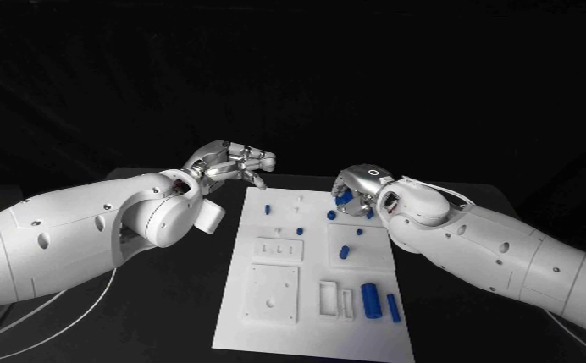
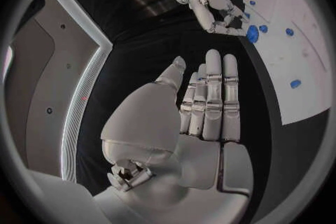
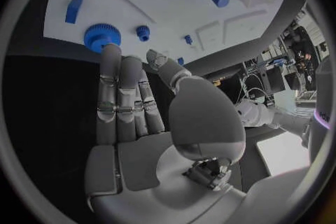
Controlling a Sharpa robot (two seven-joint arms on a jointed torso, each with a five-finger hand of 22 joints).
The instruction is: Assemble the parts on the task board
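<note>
The white task board (image 1: pixel 306 333) lies in the middle of the black table. Several blue parts rest on it: a big gear (image 3: pixel 102 37), a small gear (image 3: pixel 143 32), a block (image 3: pixel 73 10), a thick cylinder (image 1: pixel 370 300) and a thin one (image 1: pixel 393 308) near the front. My right hand (image 1: pixel 362 185) hovers at the board's far right corner, fingers stretched out, one fingertip (image 3: pixel 110 51) touching the big gear's rim and the thumb apart. My left hand (image 1: pixel 232 162) hangs off the far left corner of the board, fingers straight and holding nothing.
Raised white fixtures sit on the board: a small plate (image 1: pixel 279 250), a larger square plate (image 1: pixel 271 293) and a clear frame (image 1: pixel 332 297). Dark table surrounds the board. A white cable (image 1: pixel 49 316) trails under my left arm.
</note>
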